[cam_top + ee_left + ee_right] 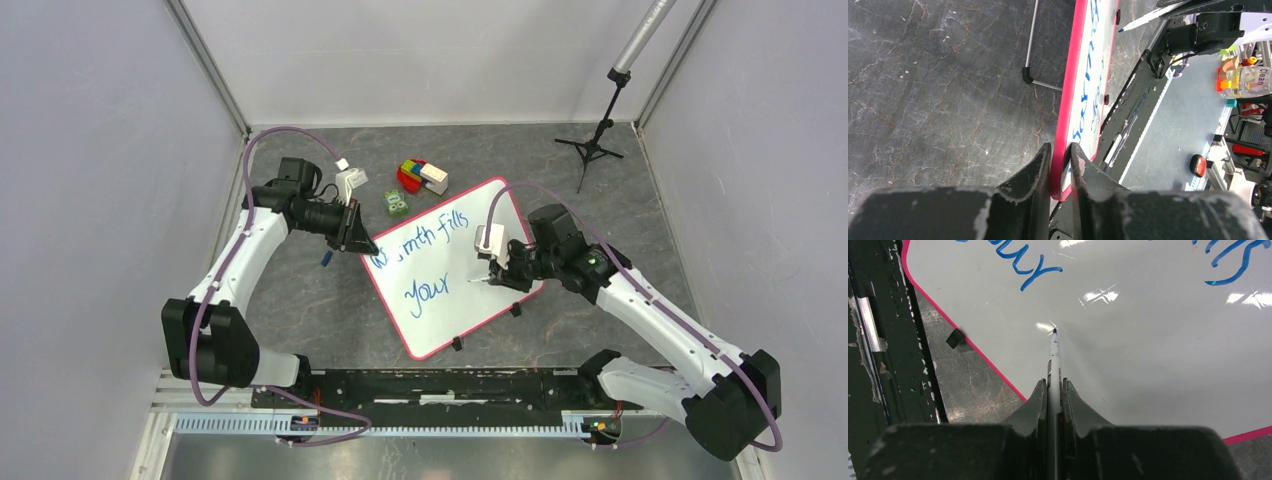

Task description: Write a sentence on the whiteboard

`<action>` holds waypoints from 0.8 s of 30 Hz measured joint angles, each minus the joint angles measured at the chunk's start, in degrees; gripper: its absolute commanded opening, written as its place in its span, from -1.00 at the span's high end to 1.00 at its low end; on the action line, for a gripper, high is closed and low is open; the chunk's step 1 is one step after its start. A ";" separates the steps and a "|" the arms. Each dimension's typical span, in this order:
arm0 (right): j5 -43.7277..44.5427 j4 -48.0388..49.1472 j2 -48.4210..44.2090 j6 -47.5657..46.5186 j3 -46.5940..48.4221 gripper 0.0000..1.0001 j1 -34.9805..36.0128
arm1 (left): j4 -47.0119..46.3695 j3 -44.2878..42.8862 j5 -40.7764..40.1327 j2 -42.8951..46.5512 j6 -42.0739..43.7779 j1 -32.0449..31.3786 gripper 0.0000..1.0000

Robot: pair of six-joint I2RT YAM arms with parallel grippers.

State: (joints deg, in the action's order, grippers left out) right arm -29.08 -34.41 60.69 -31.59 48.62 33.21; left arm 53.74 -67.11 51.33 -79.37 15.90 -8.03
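Black fingers of the left gripper (1060, 147) are closed on the pink-red rim of the whiteboard (1070, 90), one finger on each face, with no gap showing. The right gripper (1054, 382) is clamped on a thin white marker (1054, 355), which points straight out from the fingers. Its dark tip is at the white surface, though I cannot tell if it touches.

The sentence (428, 292) is in blue. The upper line reads "…mth fills", with its first letters unclear beside the left gripper. The lower line reads "your". The marker tip sits just past that word, on bare white. In the left wrist view, a clear bottle (1255, 80) well beyond the table is labelled "Clean".

The board sits mid-table, turned askew. Its long axis runs from the left gripper toward the far right, and both lines of writing slant the same way. The left gripper holds it near its left corner. Its near corner is near the black rail (440, 385), and small black clips (456, 344) stand along the near edge.

Grey marbled table (300, 310) lies bare to the left of the board. Coloured blocks (412, 175) and a small green item (397, 204) sit near its far-left edge. A black tripod (592, 145) stands at the far right, well apart.
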 measured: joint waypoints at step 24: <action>3.43 6.97 1.90 4.44 0.00 1.00 0.00 | 0.00 0.00 0.79 -0.20 0.00 -0.04 0.89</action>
State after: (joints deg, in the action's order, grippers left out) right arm -25.65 -27.44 62.59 -27.16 48.62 33.21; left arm 53.74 -67.11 52.12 -79.57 15.90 -8.08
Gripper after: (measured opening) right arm 0.146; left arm 0.228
